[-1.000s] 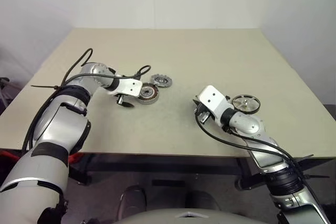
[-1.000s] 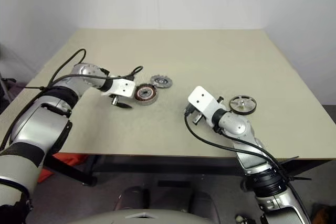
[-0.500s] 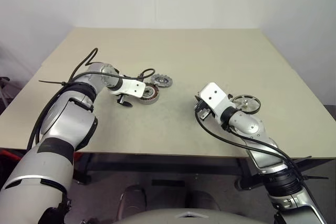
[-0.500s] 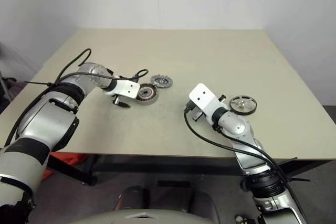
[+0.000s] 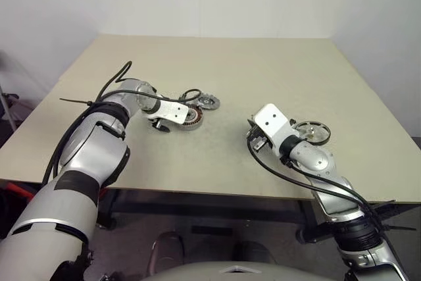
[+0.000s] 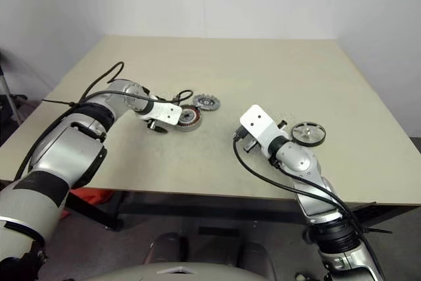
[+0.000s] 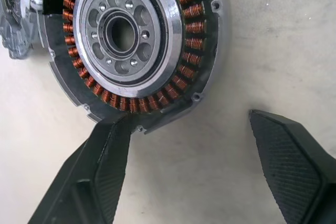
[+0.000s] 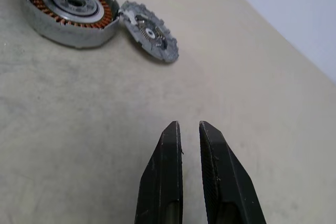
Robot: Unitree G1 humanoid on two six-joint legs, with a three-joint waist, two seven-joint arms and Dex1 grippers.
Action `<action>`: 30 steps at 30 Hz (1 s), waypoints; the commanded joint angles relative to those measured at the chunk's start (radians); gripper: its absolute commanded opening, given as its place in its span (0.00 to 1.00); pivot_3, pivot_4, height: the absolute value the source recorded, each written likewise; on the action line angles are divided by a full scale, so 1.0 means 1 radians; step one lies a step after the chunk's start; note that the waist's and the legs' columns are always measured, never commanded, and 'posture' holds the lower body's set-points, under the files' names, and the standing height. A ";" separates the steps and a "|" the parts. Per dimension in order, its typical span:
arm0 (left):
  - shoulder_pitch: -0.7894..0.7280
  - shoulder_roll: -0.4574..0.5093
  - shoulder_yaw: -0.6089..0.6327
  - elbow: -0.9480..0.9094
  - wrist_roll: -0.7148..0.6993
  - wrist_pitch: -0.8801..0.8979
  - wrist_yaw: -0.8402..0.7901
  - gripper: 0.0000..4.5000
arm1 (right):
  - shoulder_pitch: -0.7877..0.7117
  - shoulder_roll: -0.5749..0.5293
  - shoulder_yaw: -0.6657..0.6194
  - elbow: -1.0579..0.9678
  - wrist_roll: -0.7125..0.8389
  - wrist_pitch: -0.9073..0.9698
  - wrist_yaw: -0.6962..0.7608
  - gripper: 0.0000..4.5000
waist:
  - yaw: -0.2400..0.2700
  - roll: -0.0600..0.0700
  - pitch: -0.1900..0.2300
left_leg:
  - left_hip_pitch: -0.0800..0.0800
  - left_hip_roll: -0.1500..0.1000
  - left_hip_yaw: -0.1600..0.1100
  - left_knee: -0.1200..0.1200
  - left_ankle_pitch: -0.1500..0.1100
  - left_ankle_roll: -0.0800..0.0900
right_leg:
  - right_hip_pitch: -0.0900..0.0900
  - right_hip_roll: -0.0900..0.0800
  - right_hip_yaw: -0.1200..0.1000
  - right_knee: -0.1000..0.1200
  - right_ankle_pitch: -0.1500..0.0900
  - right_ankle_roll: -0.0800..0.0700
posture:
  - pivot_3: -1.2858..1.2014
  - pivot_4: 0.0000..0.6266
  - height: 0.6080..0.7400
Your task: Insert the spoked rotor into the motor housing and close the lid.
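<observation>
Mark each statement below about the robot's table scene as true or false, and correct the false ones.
1. The left hand is open, one finger touching the motor housing edge. True.
2. The spoked rotor already sits inside the motor housing. False: it lies on the table beside the right arm, apart from the housing.
3. The lid lies next to the motor housing. True.
4. The right hand grips the lid. False: its fingers are nearly shut on nothing, well short of the lid.
5. The lid covers the copper windings. False: the windings are exposed.
</observation>
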 commanded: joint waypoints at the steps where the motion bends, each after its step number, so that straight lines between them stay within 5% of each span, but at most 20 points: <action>1: -0.046 0.004 -0.020 -0.001 0.032 -0.024 0.036 0.85 | -0.006 0.004 -0.022 -0.069 -0.008 0.002 -0.013 0.14 | 0.000 0.000 0.000 | 0.000 0.000 0.000 0.000 0.000 0.000 | 0.000 0.000 0.000 0.000 0.000 0.000 | 0.52 0.00 1.00; 10: -0.070 -0.020 -0.034 0.004 0.052 -0.055 0.084 0.85 | -0.001 0.013 -0.017 -0.093 -0.009 0.017 -0.021 0.14 | 0.001 -0.001 0.001 | -0.002 0.000 -0.001 0.000 0.000 -0.001 | -0.001 0.000 0.000 -0.001 0.000 0.000 | 0.52 0.00 1.00; 15: -0.055 -0.024 -0.032 0.005 0.054 -0.069 0.092 0.59 | 0.006 0.014 -0.018 -0.105 -0.010 0.025 -0.023 0.14 | 0.002 -0.002 0.001 | -0.002 0.000 -0.001 0.000 0.000 -0.001 | -0.001 0.000 0.000 -0.001 0.000 0.000 | 0.52 0.00 1.00; 23: -0.044 -0.015 -0.026 0.007 0.050 -0.082 0.075 0.59 | 0.009 0.015 -0.015 -0.114 -0.008 0.029 -0.019 0.14 | 0.004 -0.002 0.001 | -0.001 0.000 -0.001 0.000 0.000 -0.001 | -0.001 0.000 0.000 -0.001 0.000 0.000 | 0.52 0.00 1.00; 29: -0.042 -0.008 -0.023 0.006 0.048 -0.088 0.065 0.17 | 0.011 0.018 -0.013 -0.115 -0.010 0.028 -0.020 0.14 | 0.005 -0.002 0.001 | -0.001 0.000 -0.001 0.000 0.000 0.000 | -0.001 0.000 0.000 -0.001 0.000 0.000 | 0.52 0.00 1.00; 30: -0.042 -0.008 -0.024 0.006 0.049 -0.087 0.066 0.17 | 0.010 0.019 -0.012 -0.114 -0.010 0.027 -0.020 0.14 | 0.005 -0.002 0.001 | -0.001 0.000 -0.001 0.000 0.000 0.000 | 0.000 0.000 0.000 -0.001 0.000 0.000 | 0.52 0.00 1.00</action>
